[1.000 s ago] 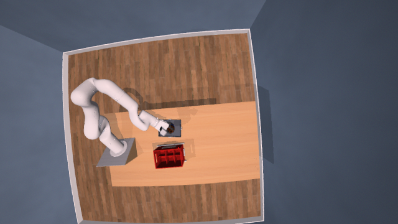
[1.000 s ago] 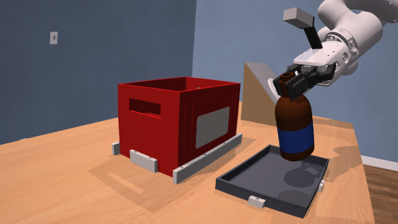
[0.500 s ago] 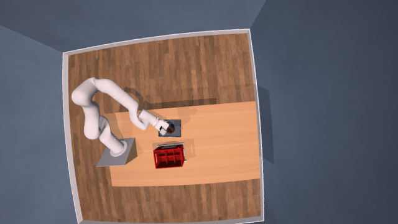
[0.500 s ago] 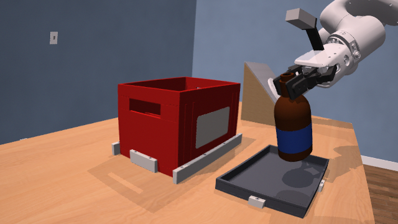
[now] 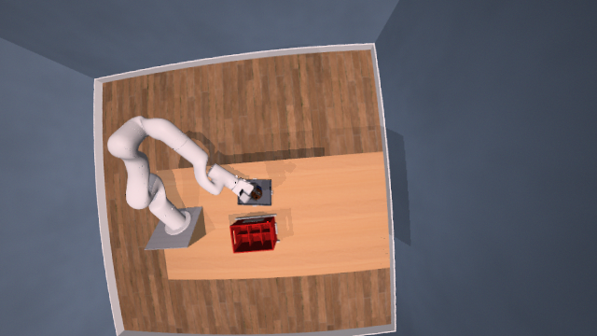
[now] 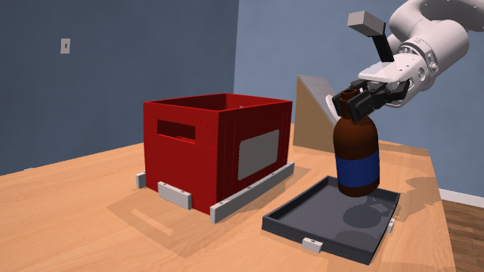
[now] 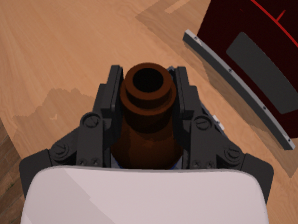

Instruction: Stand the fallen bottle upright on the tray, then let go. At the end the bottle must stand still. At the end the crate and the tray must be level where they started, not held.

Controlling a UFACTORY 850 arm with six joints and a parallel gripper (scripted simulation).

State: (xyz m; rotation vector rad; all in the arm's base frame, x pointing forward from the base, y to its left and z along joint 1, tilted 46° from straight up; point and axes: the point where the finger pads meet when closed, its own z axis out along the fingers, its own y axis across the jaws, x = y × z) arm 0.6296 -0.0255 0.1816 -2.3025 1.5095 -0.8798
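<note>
- We see our gripper up in the air over the tray.
- Our dark fingers are pinching the neck of the brown bottle, one on each side.
- From the wrist view, the bottle's round mouth sits right between the two fingers.
- The bottle has a blue band around its middle.
- The bottle hangs nearly straight up, with its mouth on top.
- Its bottom is just above the tray floor. We can see its dark shadow on the tray below it.
- The bottle is over the far side of the tray, the side nearer our arm.
- The tray is dark gray and flat on the bench, with small gray blocks at its edges.
- The red crate stands beside the tray, not touching it.
- Gray strips lie along the bottom of the crate.
- From the top view, our white arm bends from its gray base over to the tray, and the crate sits near it on the bench.
</note>
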